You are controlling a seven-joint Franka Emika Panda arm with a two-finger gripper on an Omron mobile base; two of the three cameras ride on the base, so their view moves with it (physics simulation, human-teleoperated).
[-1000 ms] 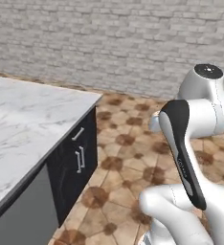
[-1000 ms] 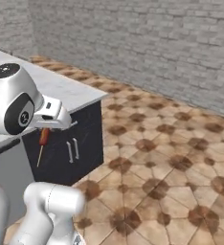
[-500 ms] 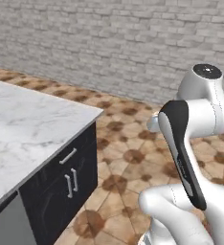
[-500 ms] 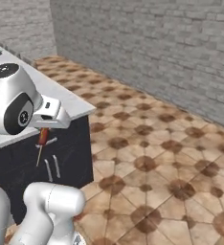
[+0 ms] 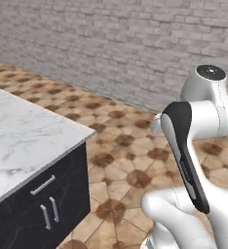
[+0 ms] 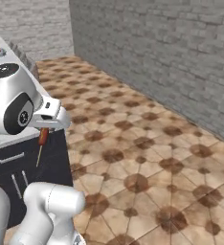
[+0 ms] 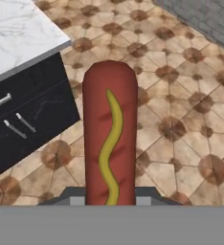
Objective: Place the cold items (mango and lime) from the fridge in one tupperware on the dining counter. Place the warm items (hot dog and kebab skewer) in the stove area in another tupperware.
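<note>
gripper [image 7: 110, 201] is clenching a kebab skewer [image 7: 109, 134] with a yellow mustard squiggle, sticking out lengthwise from the jaws over the tiled floor [image 7: 181, 95]. in the right base view the kebab skewer [image 6: 43, 136] is hanging under the hand, with its thin stick pointing down. marble counter [image 5: 23, 136] with dark cabinet [image 5: 43, 204] is sitting beside, brick wall [image 5: 111, 44] behind.
</note>
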